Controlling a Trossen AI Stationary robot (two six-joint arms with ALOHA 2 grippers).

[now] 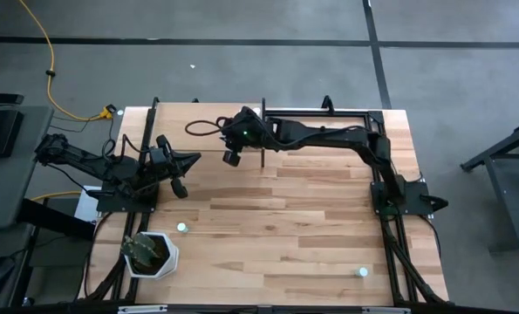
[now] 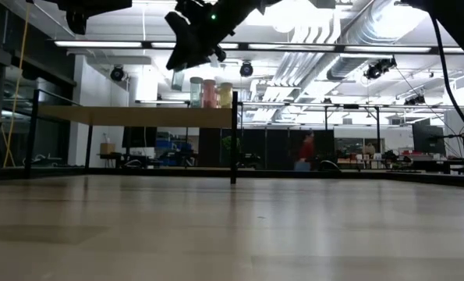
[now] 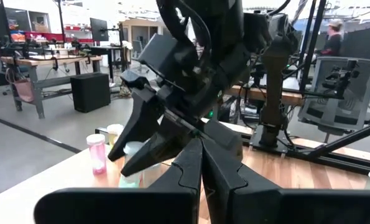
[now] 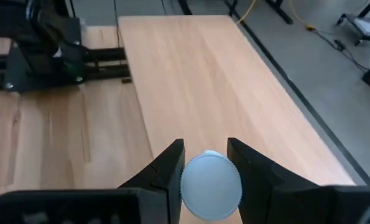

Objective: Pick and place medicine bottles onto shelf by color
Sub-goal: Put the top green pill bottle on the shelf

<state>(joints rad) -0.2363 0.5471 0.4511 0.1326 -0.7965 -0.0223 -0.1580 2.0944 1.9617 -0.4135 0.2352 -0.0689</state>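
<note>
Holding a pale-capped bottle (image 4: 210, 184) between its fingers, our right pincer (image 1: 233, 156) hangs over the shelf (image 4: 209, 81), near the edge that faces the middle of the counter (image 1: 285, 227); the right wrist view shows the round ribbed cap clamped on both sides, with the bare board spreading beyond it. We judge this to be the carry or lowering step of one placement, the bottle not yet set down. On the shelf we already count three bottles (image 2: 209, 93) standing side by side in the low view, a pale blue-green one, a pink one and a yellowish one, close to the right pincer. Off the shelf, two pale bottles are left on the counter: one (image 1: 181, 228) toward the near left, just beside the white pot with a plant (image 1: 151, 254), and another (image 1: 362, 272) well away toward the near right corner. So we reckon the task is partly done, with this bottle to place and at least those two to fetch. Our left pincer (image 1: 187, 160) waits beside the shelf's left end, its fingers pressed together on nothing.
</note>
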